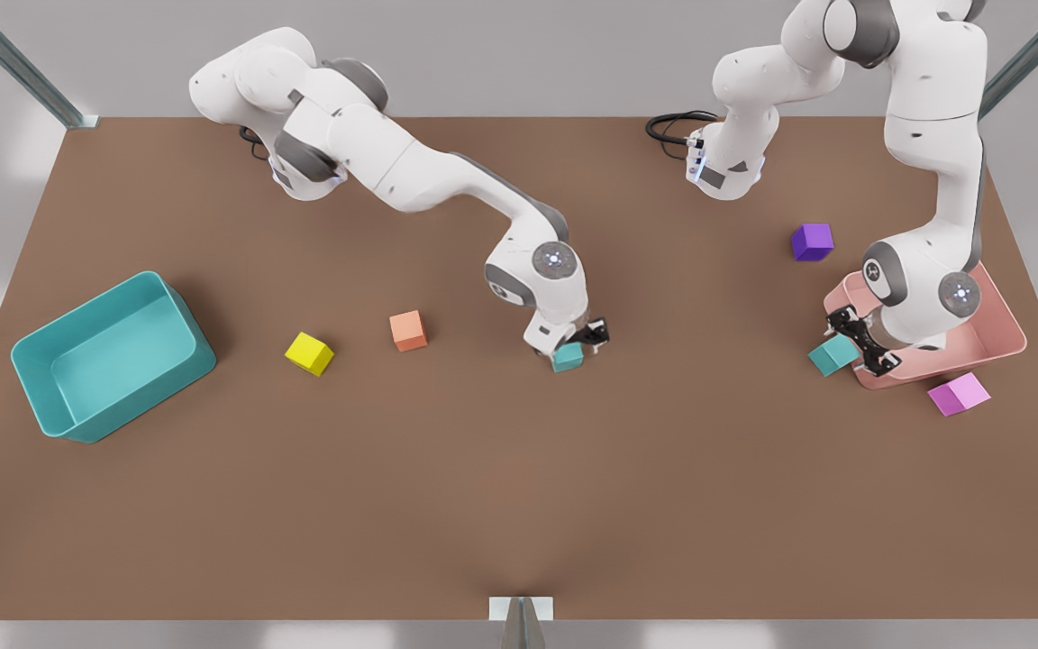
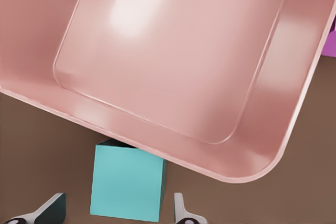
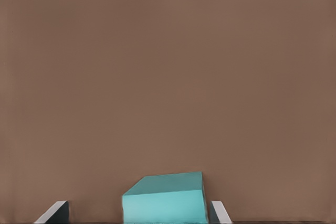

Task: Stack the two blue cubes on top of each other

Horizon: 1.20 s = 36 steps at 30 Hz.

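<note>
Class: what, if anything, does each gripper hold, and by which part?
Neither holds anything: the left gripper and right gripper each straddle a teal cube, fingers apart.

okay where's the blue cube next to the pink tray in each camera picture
Front view: blue cube at the front view's right, beside the pink tray, by the left pincer.
Left wrist view: it lies against the tray's rim, between the fingers.
Right wrist view: not there.
Shared landmark: the pink tray.

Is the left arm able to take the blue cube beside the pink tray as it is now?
Probably yes: the left pincer is open with the blue cube between its fingers, though the pink tray stands very close.
</note>
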Motion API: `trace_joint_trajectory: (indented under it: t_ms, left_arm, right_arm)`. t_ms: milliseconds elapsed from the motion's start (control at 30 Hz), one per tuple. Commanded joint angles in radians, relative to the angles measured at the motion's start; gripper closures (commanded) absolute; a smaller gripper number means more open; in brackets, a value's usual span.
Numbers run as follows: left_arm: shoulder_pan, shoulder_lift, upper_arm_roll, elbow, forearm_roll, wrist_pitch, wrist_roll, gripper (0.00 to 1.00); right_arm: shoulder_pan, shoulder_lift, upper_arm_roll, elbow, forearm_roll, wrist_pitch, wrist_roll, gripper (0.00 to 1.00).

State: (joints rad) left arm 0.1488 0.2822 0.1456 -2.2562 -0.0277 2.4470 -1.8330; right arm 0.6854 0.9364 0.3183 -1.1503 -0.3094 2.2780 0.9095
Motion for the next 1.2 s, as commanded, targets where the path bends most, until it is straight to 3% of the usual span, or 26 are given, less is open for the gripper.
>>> trace_joint_trajectory:
  t_ms: [0, 100, 200, 267, 300, 633, 667, 700, 900, 967, 1067, 1133, 1167]
  left_arm:
    - [0.000, 0.005, 0.000, 0.001, 0.011, -0.033, 0.084, 0.00]
    - [0.002, 0.020, 0.000, 0.003, 0.009, -0.025, 0.083, 0.00]
    - [0.003, 0.037, 0.000, 0.004, 0.008, -0.002, 0.083, 0.00]
    - [0.005, 0.043, 0.000, 0.004, 0.005, 0.015, 0.083, 0.00]
    - [0.005, 0.043, 0.000, 0.004, 0.005, 0.021, 0.083, 0.00]
    - [0.006, 0.126, -0.001, 0.009, 0.003, 0.095, 0.083, 0.01]
    - [0.006, 0.126, -0.001, 0.009, -0.015, 0.093, 0.080, 0.27]
    - [0.006, 0.126, -0.001, 0.009, -0.020, 0.093, 0.080, 0.33]
    - [-0.017, 0.081, -0.026, 0.007, -0.064, 0.011, 0.046, 0.37]
    - [-0.083, -0.023, -0.028, 0.009, -0.101, -0.126, 0.038, 0.37]
    - [-0.310, -0.152, -0.070, 0.069, -0.143, -0.307, 0.008, 0.36]
    - [-0.413, -0.135, -0.185, 0.174, -0.021, -0.316, 0.287, 0.36]
    - [-0.439, -0.061, -0.258, 0.277, -0.011, -0.370, 0.305, 0.36]
  right_arm:
    - [-0.024, -0.079, 0.004, -0.015, 0.026, -0.130, 0.016, 0.00]
    - [-0.188, -0.255, 0.007, -0.037, 0.090, -0.550, -0.256, 0.00]
    - [-0.522, -0.327, 0.008, -0.023, 0.093, -0.801, -0.869, 0.00]
    - [-0.699, -0.456, 0.005, -0.023, 0.092, -0.960, -1.041, 0.00]
    - [-0.776, -0.530, 0.002, -0.110, 0.125, -0.985, -1.135, 0.00]
    - [-0.800, -0.550, 0.005, -0.126, 0.148, -0.942, -1.144, 0.00]
    - [-0.800, -0.550, 0.005, -0.126, 0.150, -0.942, -1.144, 0.00]
    - [-0.800, -0.548, 0.005, -0.126, 0.150, -0.943, -1.144, 0.00]
    - [-0.800, -0.547, 0.005, -0.126, 0.156, -0.945, -1.144, 0.00]
    - [-0.802, -0.547, 0.005, -0.126, 0.157, -0.945, -1.146, 0.00]
    - [-0.803, -0.545, 0.005, -0.124, 0.157, -0.945, -1.159, 0.00]
    - [-0.803, -0.545, 0.004, -0.118, 0.156, -0.943, -1.164, 0.00]
    - [-0.803, -0.545, 0.004, -0.117, 0.154, -0.943, -1.163, 0.00]
